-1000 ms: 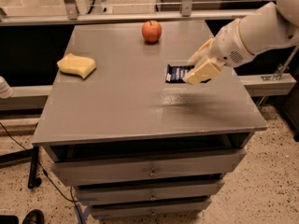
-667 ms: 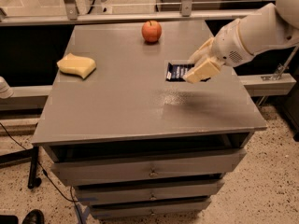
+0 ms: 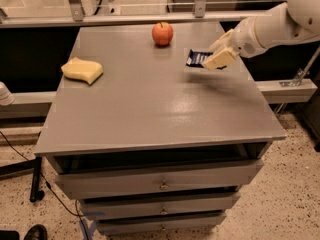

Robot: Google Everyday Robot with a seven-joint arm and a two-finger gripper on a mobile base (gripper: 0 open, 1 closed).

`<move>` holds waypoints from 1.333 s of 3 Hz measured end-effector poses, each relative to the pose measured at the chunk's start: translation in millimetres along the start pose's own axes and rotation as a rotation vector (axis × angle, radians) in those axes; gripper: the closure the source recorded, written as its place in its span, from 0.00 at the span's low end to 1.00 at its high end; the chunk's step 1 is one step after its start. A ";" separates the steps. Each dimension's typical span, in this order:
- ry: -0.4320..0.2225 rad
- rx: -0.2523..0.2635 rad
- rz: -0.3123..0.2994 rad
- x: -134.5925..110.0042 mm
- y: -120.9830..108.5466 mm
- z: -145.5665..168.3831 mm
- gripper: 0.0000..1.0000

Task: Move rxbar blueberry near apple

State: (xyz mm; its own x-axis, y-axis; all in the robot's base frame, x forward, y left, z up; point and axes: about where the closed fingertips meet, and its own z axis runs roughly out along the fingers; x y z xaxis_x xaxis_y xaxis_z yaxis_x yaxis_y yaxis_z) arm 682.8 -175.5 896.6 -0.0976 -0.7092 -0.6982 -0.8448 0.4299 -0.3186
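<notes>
My gripper (image 3: 214,60) sits over the right side of the bench (image 3: 150,114), toward the far right corner, clamped onto the right end of the dark blue snack bar (image 3: 196,59). The bar sticks out to the left from between my cream fingers (image 3: 223,57). It is held clear of the bench top. The apple (image 3: 162,33) stands upright near the far edge, about midway along it, left of the bar and apart from it. My white arm (image 3: 270,29) reaches in from past the right edge. A yellow sponge (image 3: 82,70) lies near the left edge, well apart from both. Drawers (image 3: 162,184) show below the front edge.
</notes>
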 end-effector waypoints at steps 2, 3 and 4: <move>-0.054 0.066 0.025 -4.1 -88.6 55.8 1.00; -0.071 0.092 0.030 -11.8 -110.2 74.7 1.00; -0.065 0.102 0.041 -14.2 -120.7 89.2 0.83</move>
State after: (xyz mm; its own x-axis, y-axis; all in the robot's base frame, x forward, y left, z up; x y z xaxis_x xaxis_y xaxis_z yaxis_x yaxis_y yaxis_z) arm 833.1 -167.6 887.8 -0.0934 -0.6536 -0.7510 -0.7824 0.5147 -0.3506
